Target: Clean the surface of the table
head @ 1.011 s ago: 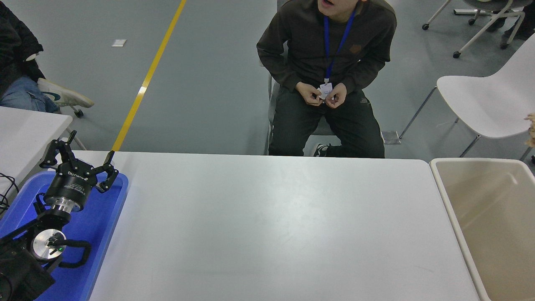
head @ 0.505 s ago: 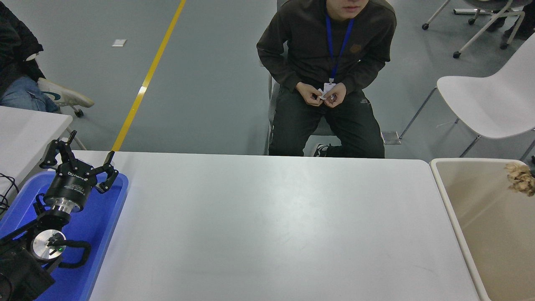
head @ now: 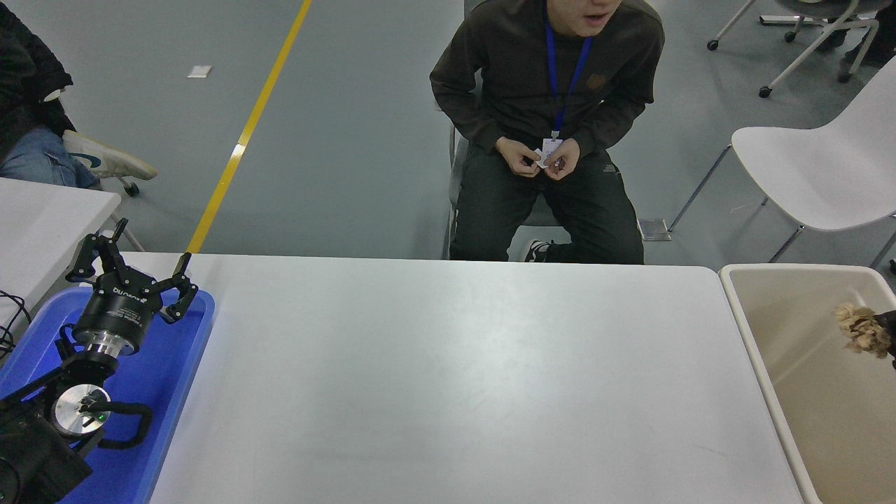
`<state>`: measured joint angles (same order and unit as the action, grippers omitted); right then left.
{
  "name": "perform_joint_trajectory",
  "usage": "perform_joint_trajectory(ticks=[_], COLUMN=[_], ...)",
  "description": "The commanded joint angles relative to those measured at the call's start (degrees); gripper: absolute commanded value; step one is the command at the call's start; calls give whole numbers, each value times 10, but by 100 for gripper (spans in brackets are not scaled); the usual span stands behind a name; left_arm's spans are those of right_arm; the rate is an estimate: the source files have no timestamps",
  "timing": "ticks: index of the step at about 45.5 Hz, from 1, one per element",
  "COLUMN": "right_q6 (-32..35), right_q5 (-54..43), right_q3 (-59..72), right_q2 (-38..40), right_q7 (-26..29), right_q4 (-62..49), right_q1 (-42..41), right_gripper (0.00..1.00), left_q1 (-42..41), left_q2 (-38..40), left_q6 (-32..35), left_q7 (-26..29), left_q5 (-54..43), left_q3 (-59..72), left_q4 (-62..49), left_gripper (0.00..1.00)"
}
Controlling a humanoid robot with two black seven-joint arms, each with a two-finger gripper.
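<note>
1. The table surface [head: 448, 378] is being seen as a wide white top filling the middle of the view, from the near edge to the far edge.
2. The left claw [head: 133, 259] is being held with fingers spread wide above the blue tray [head: 183, 378] at the table's left end.
3. The right claw [head: 887, 339] is barely showing at the right edge, well right of the table; a crumpled tan wad [head: 859, 327] is being held over the beige bin [head: 759, 336], and its grip cannot be told.
4. A person [head: 546, 126] is being seated at the far side.
</note>
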<state>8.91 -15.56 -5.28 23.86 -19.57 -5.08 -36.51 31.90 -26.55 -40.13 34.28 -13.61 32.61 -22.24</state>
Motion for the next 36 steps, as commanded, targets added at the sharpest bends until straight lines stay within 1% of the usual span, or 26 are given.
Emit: perform_joint_trajectory(ticks=[1,13,23,32,33,35,36], right_q6=[-55,-83,-103,-108,-109,-116,-115], right_q5=[0,0,0,0,0,1,2], right_q3=[39,41,41,40,39,34,34], right_q2=[-34,-39,-39,-39,-39,-38,-39], right_q7=[20,46,48,54,54,53,53], right_q4=[-5,-5,-5,-7,-8,-13,-15], right_q1=[10,10,10,9,9,9,8], right_gripper=[0,0,0,0,13,82,100], left_q1=[0,0,0,0,0,0,0], left_q2=[0,0,0,0,0,0,0], left_q6=[0,0,0,0,1,0,0], left_q7=[0,0,0,0,0,0,0], left_q5=[0,0,0,0,0,0,0], left_q3=[0,0,0,0,0,0,0], left_q4=[0,0,0,0,0,0,-1], left_gripper=[100,100,100,100,100,100,100])
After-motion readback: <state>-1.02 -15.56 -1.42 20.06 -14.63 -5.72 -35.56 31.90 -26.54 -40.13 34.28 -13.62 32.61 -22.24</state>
